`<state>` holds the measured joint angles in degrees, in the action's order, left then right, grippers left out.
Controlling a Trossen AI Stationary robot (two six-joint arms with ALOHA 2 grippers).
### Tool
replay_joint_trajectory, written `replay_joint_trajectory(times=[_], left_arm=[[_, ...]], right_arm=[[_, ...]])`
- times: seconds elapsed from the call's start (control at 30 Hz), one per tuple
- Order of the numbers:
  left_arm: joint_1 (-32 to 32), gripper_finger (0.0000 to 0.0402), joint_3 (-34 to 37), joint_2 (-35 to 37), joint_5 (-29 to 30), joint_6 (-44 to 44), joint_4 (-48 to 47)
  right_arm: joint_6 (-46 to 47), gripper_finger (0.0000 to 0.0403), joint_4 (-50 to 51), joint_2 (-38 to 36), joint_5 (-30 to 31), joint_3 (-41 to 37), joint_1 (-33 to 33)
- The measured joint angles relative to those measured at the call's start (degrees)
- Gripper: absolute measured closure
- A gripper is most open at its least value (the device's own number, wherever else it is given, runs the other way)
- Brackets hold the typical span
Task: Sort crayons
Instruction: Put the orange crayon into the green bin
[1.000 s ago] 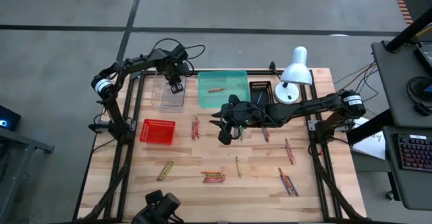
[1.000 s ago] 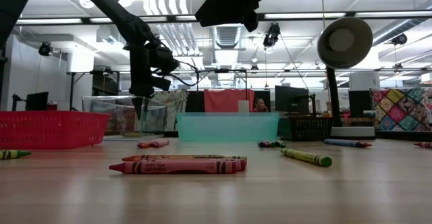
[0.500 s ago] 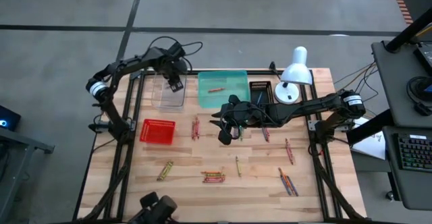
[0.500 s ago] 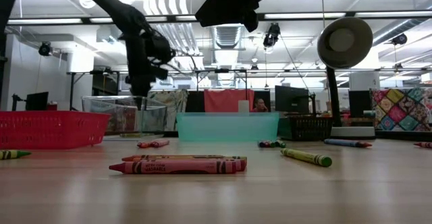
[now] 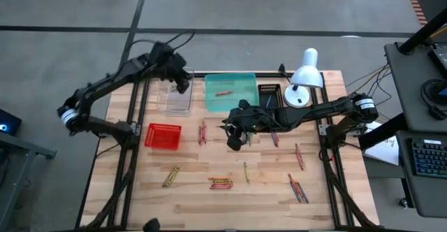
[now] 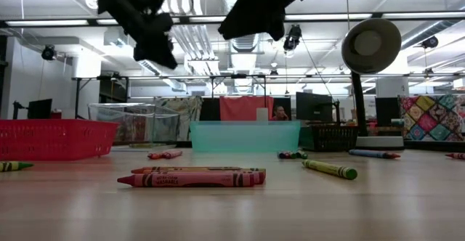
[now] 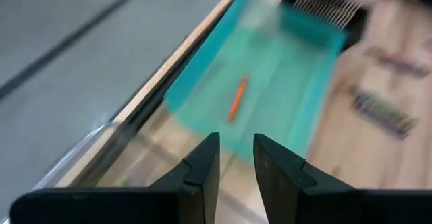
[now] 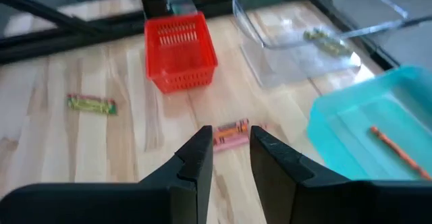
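Above the clear tray (image 5: 174, 96), left gripper (image 5: 183, 85) slightly parted, holding nothing. Beside the teal tray (image 5: 230, 92), right gripper (image 5: 234, 140) narrowly open, empty. Crayons (image 5: 221, 183) scattered across the table (image 5: 188, 204); one orange in teal tray.

L gripper (image 5: 183, 87) is lifting up off the clear bin (image 5: 174, 96), arm swinging back; R gripper (image 5: 235, 138) is shifting slightly, fingers narrowing over crayons (image 5: 202, 132).

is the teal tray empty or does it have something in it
Not empty. The teal tray holds one orange crayon, lying flat on its floor; the wrist views show it too.
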<state>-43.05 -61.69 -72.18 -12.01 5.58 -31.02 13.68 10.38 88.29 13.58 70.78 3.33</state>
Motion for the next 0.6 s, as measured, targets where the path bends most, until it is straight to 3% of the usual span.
replay_joint_trajectory(times=[0.3, 0.6], left_arm=[[13.08, 0.0329, 16.49, 15.04, -0.11, -9.19, 23.82], [22.97, 0.0329, 24.02, 20.04, 0.02, -11.29, 35.81]], right_arm=[[6.77, 0.0330, 9.40, 0.00, -0.94, 0.00, -0.14], [14.90, 0.0330, 16.93, 0.00, -13.32, 0.00, -0.55]])
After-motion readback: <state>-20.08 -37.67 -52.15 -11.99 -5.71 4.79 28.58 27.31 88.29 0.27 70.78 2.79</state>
